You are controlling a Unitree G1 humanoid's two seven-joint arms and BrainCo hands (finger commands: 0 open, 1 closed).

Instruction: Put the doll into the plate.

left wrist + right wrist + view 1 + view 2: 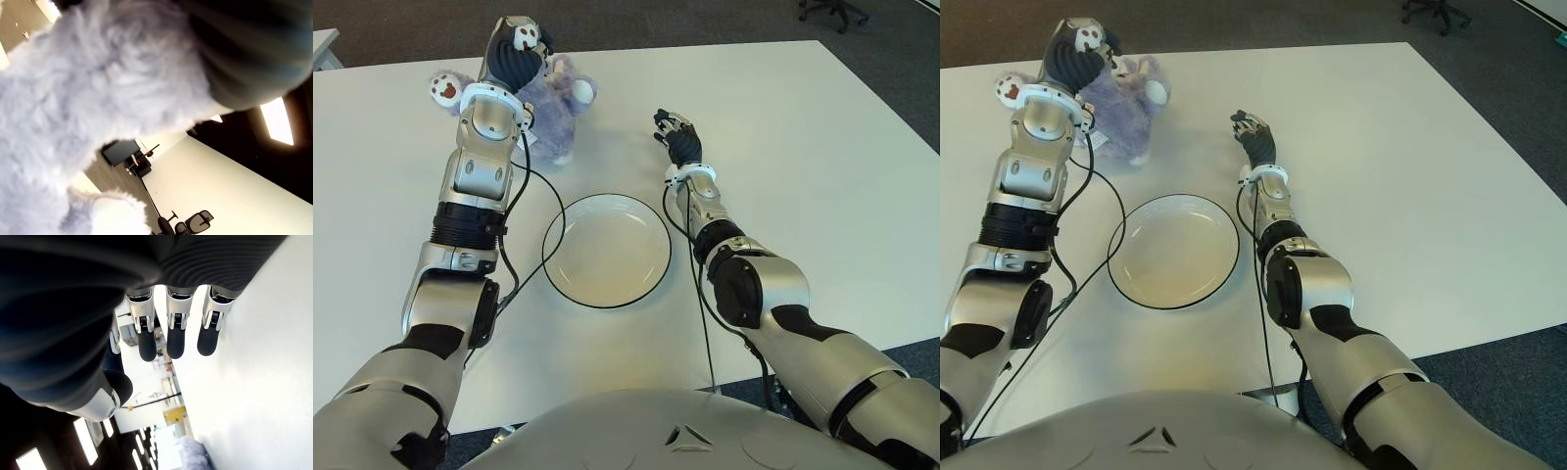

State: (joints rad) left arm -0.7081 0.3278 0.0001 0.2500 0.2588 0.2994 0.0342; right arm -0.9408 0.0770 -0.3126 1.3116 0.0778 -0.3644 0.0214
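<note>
The doll [553,108] is a fluffy lilac plush with white paws, lying at the far left of the white table [803,147]. My left hand [514,54] is down on top of it, curled into the fur between two raised paws; in the left wrist view the fur [98,98] fills most of the picture against the palm. The white plate [607,255] with a dark rim sits nearer to me, between my arms, with nothing in it. My right hand [677,135] shows to the right of the plate's far side, its fingers [176,333] relaxed and holding nothing.
A black cable [524,235] hangs from my left forearm and trails over the table by the plate's left rim. Dark carpet lies beyond the table's far edge, with an office chair [832,10] at the back right.
</note>
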